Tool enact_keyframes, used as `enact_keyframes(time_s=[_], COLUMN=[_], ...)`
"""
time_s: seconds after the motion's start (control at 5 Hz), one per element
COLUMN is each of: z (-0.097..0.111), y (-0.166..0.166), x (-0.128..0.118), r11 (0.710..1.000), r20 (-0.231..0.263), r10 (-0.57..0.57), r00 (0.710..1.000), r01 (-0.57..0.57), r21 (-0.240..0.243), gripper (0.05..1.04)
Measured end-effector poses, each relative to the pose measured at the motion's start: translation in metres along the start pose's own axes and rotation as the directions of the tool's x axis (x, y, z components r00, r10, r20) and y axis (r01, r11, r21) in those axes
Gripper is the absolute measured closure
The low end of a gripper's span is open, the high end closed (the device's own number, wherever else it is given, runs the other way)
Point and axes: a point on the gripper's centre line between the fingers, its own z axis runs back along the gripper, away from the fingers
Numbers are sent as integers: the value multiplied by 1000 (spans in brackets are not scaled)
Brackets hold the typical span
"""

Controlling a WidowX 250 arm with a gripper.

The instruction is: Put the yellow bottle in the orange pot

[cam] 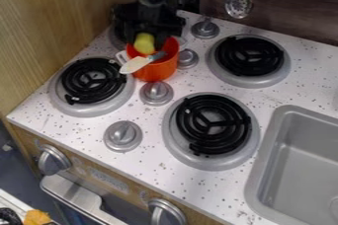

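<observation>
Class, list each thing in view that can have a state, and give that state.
Orange pot: upright
Yellow bottle: at the pot's mouth
White-ended utensil: leaning across the pot's rim
Claw: over the pot
Slotted spoon: hanging
Stove coils: dark, not glowing

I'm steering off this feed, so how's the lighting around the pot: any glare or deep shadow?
Camera view: the orange pot and yellow bottle stand out clearly, with no strong glare on either; the black gripper above them is so dark that its detail merges; mild highlights on the front stove knob.
</observation>
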Motion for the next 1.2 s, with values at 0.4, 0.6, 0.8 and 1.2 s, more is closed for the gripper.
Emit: enact_keyframes(time_s=[0.4, 0.6, 0.8, 1.2], z=[-5, -6, -7, 6], y=[0, 0, -2, 4], x=[-3, -3, -6, -12], r11=[1000, 1000, 1000, 1000], r20=[31, 33, 28, 14], r10=[-8, -6, 9, 9], r00=[1000, 999, 1000, 1000], r01=[8, 6, -9, -9], r21=[-5, -12, -25, 4], gripper=[452, 377, 117, 88])
